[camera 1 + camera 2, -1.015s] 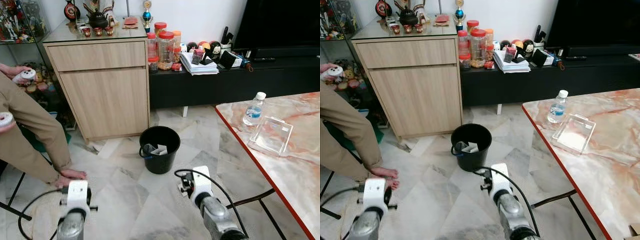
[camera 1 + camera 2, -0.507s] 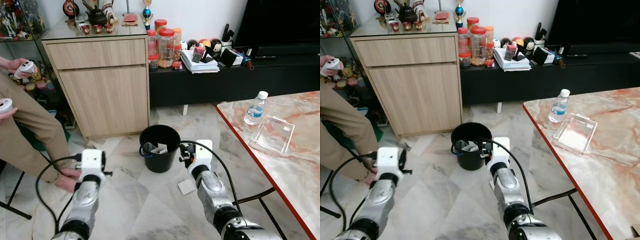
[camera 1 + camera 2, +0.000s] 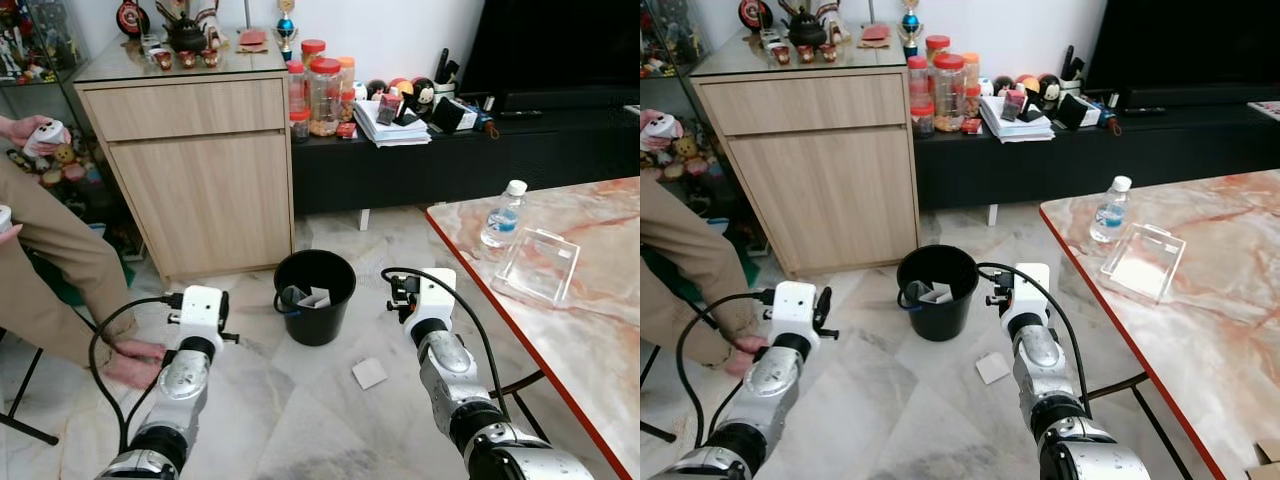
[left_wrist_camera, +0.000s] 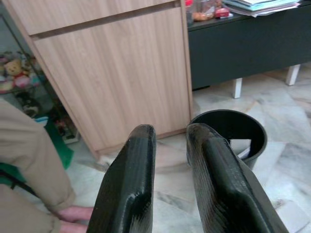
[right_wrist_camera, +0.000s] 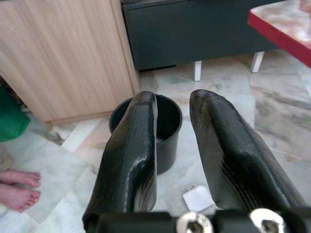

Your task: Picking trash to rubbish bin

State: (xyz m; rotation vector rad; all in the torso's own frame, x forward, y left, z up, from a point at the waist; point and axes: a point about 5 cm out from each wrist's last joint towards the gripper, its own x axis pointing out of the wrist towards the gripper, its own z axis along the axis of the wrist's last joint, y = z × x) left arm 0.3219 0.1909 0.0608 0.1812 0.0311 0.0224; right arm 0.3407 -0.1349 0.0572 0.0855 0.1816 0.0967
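2 claws are up in front of the robot, and both are empty. The left claw (image 4: 170, 184) has its fingers a narrow gap apart. The right claw (image 5: 175, 160) is a bit wider, with nothing between its fingers.

1 small white scrap (image 3: 369, 373) lies flat on the floor (image 3: 300, 420), near the black bin (image 3: 316, 297), at about 4 o'clock from it. The bin already has some paper inside.

What could go wrong? The scrap is thin and lies flat on smooth, shiny tiles. I think the claw could slide it away and not pick it up. The fingers may also bump the hard floor if they come down too fast. The bin is light and near, so an arm could knock it over and spill the paper.

A person's bare foot (image 3: 135, 360) is on the floor by the left arm, so that arm should move with care.

The counter (image 3: 600, 330) with the red edge is at 3 o'clock, with 1 water bottle (image 3: 503, 214) and 1 clear tray (image 3: 543, 266) on it. A wooden cabinet (image 3: 200, 180) stands at 11 o'clock.
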